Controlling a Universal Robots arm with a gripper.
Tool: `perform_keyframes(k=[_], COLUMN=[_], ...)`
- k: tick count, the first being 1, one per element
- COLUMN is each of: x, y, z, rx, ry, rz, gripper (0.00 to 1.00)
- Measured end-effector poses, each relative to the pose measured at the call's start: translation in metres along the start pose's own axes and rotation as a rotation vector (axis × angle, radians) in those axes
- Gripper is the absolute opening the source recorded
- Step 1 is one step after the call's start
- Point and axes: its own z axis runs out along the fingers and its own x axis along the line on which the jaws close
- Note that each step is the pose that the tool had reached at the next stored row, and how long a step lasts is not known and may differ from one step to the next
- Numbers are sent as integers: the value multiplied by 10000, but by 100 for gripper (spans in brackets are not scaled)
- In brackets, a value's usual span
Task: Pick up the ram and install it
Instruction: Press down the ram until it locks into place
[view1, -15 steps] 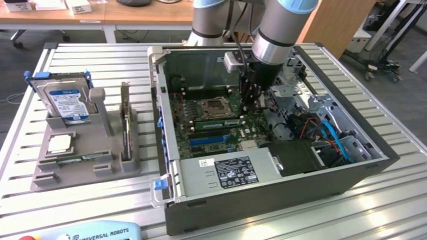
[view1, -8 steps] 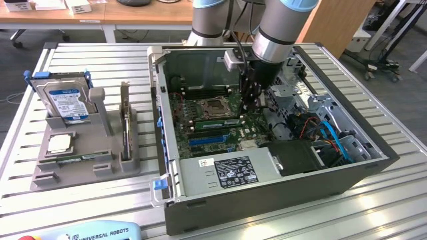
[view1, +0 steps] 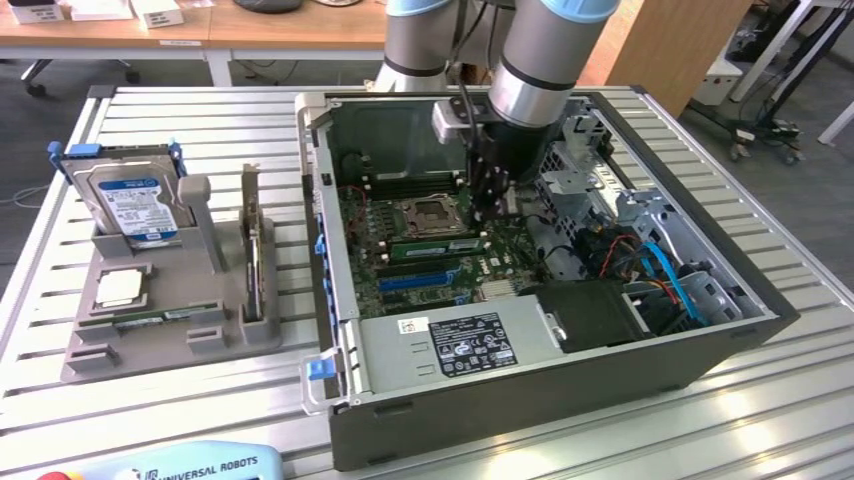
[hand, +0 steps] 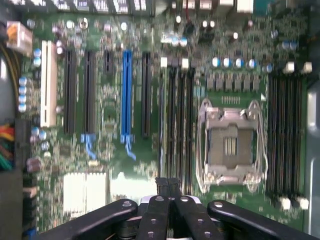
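One ram stick, as far as I could judge, lay flat in the front trough of the grey holder (view1: 80, 355), out on the slatted surface (view1: 174, 400) toward the exterior view's left. It was below the square chip (view1: 120, 288) and the upright hard drive (view1: 131, 205). Its long axis ran roughly left to right across that view, along the holder's front edge.

The tool (view1: 499, 205) hung well apart from it, down inside the open computer case (view1: 534, 385) and over the green board (view1: 441, 265), close by the processor socket (view1: 430, 213). From the wrist I looked past its fingertips (hand: 162, 186), which were pressed together with nothing between them, onto the rows of dark slots (hand: 181, 125) beside the socket.

So that stick sat toward the exterior view's left of the tool. It was outside the case wall (view1: 324, 250), with that wall and the upright card (view1: 250, 240) between them.

A second green stick (view1: 430, 243) was standing in a slot just below the socket. I took that one for the task's own, though I could not be sure it was not a module already fitted. By my reading, the pick-up had already been made, and this stick stood in its slot to be pressed in.
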Motion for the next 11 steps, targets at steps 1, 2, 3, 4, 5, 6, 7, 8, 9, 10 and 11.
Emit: perform_keyframes(k=[1,2,3,4,5,6,7,8,9,10,11], x=[0,0,0,0,0,-1,0,0,0,0,1], y=[44,85,124,160,195,234,268,300,328,354,377], z=[5,9,13,18,22,27,31,35,38,41,44], rx=[-1,0,0,0,1,1,1,0,0,1,0], ry=[0,0,0,-1,-2,-2,0,1,3,3,6], rz=[0,2,0,0,0,1,0,1,1,2,0], gripper=[10,10,10,10,10,10,10,10,10,10,10])
